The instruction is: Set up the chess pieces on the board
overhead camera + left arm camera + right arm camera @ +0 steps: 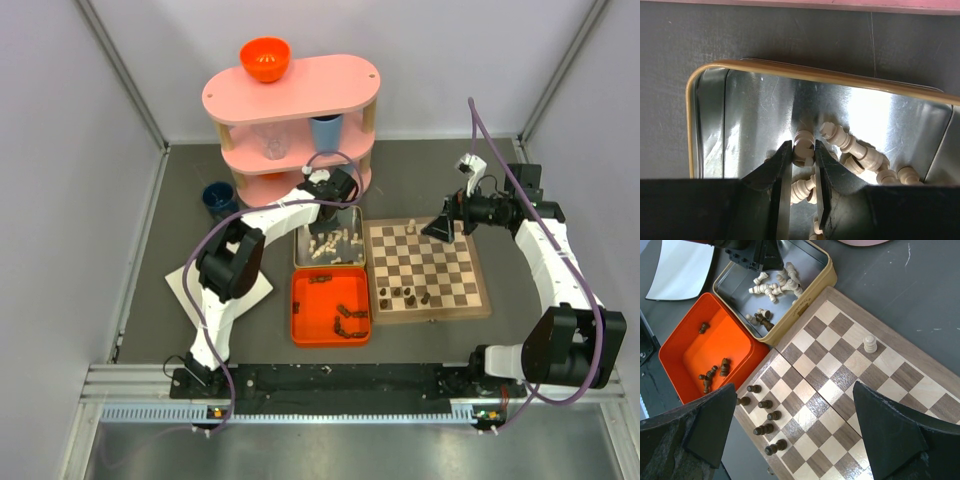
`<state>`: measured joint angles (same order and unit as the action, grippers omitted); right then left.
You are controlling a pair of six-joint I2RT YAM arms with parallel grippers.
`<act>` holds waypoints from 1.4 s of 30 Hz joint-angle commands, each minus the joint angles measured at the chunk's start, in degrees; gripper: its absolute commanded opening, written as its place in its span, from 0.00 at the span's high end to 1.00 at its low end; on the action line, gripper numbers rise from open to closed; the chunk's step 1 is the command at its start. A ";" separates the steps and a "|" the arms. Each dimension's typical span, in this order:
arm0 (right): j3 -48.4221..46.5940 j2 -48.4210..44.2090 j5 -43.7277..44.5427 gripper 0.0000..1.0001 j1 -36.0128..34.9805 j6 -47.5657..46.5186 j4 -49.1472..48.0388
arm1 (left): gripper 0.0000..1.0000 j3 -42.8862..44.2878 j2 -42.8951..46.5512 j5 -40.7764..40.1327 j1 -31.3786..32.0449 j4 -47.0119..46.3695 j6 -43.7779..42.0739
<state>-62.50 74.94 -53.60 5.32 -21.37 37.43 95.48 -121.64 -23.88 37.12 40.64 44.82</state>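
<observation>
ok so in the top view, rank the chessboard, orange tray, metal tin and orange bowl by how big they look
1. chessboard
2. orange tray
3. metal tin, close to the tray; the left arm hides its far end, so that pair is unsure
4. orange bowl, smallest even up on the shelf nearer the camera

Your board lies flat on the table, checkered dark brown and cream. Several dark pieces stand along one side, and a lone cream piece stands opposite. More cream pieces lie heaped in the tin. Loose dark ones lie in the orange tray (one cream piece sits between the fingers of the left hand).
</observation>
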 commanded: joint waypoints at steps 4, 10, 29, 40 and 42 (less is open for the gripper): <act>0.10 -0.49 -0.71 0.01 0.30 -0.26 -1.92 | 0.90 -1.96 7.03 -1.09 0.14 -0.74 -4.65; 0.10 -0.32 -0.98 0.01 0.30 -0.26 -1.92 | 0.95 -5.65 11.16 1.46 1.02 -1.09 -8.25; 0.10 0.04 -1.15 0.01 0.30 -0.43 -1.66 | 1.00 -13.48 22.50 11.48 1.72 -5.31 -18.98; 0.01 -0.14 -1.15 0.01 0.30 -0.61 -1.57 | 1.00 -15.76 27.16 15.88 2.86 -7.07 -23.28; 0.10 -0.23 -1.15 0.01 0.30 -0.61 -1.57 | 1.00 -15.85 27.77 16.40 3.04 -7.07 -23.81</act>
<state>-62.28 75.13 -53.67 5.32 -21.37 37.43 80.03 -97.43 -9.65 39.55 35.97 23.53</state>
